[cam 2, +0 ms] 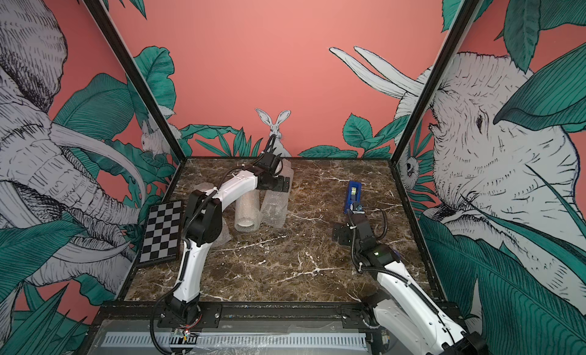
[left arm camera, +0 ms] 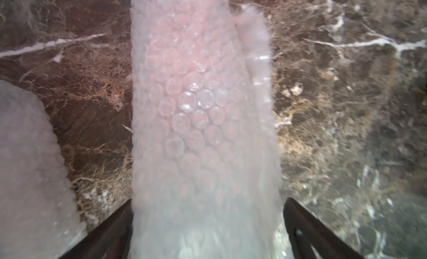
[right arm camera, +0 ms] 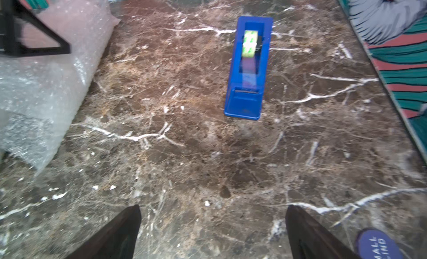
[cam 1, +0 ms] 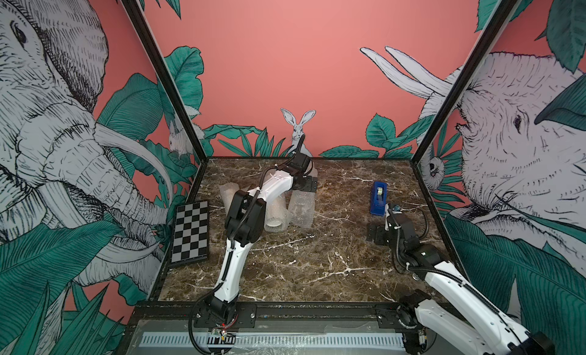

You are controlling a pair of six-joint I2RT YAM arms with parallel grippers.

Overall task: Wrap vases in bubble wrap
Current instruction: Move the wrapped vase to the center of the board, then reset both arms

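1. Three rolls of bubble wrap (cam 1: pixel 301 210) lie close together on the far left part of the table (cam 1: pixel 317 268). The wrap is see-through and full of little round bubbles.
2. The white round end of a vase (cam 1: pixel 274 224) peeks out of the middle roll. The other rolls are too cloudy to see inside.
3. The left arm bends at the elbow and reaches far across the table. The left pincer (cam 1: pixel 305 186) points down over the roll nearest the middle of the table. In the left wrist view its fingers (left arm camera: pixel 111 232) stand wide apart, with that roll between them.
4. The right arm sits low at the near right. The right pincer (right arm camera: pixel 213 207) is spread wide with nothing in it. It hangs over bare table and faces a blue tape holder (right arm camera: pixel 248 68).
5. The table is brown stone with thin white lines. A checkered board (cam 1: pixel 190 231) lies at its left edge. The walls (cam 1: pixel 285 68) are pink, with elephants, a rabbit and green leaves.
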